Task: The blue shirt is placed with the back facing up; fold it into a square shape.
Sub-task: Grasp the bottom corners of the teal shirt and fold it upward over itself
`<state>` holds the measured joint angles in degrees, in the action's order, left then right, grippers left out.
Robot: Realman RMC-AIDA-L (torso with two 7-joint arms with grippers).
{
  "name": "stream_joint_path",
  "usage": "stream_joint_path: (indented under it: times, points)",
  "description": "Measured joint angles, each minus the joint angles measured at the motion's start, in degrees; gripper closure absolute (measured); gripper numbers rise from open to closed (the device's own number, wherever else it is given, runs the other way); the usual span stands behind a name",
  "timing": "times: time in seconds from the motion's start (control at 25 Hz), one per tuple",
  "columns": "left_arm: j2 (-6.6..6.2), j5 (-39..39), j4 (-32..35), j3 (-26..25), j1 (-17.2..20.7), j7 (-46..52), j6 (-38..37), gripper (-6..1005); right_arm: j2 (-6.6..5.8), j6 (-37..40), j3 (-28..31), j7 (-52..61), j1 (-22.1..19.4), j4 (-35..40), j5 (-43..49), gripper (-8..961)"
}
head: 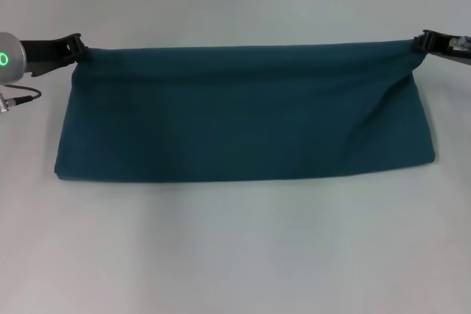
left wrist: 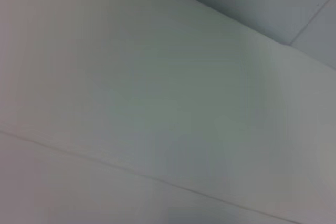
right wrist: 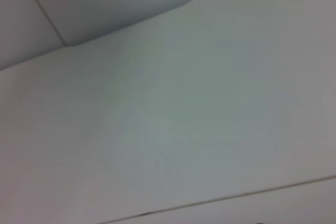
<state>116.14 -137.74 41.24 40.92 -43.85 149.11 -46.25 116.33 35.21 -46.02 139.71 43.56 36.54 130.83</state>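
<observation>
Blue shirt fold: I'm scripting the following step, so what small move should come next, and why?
Probably carry both far corners slightly away from the near edge and lay them down. The left gripper and right gripper each pinch a far corner of the blue shirt, lifted taut, while its near edge rests on the table.

blue shirt point(head: 243, 115) — soft matt cloth

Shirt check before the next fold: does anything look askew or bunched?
Mostly tidy. The shirt is a long band, held at its far corners by the left gripper and right gripper. Diagonal creases run near the right corner.
</observation>
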Motion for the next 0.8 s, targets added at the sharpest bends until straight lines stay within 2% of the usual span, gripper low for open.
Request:
stream_joint_path:
  times: [0.32, 0.8]
  points:
    - [0.19, -0.4, -3.4, 0.3, -0.5, -0.4, 6.3, 997, 0.13, -6.2, -2.7, -0.1, 1.3, -3.4, 0.1, 768]
    - [0.37, -0.4, -5.1, 1.2, -1.0, -0.8, 10.7, 996, 0.13, -9.1, -2.8, -0.2, 2.8, -5.3, 0.1, 752]
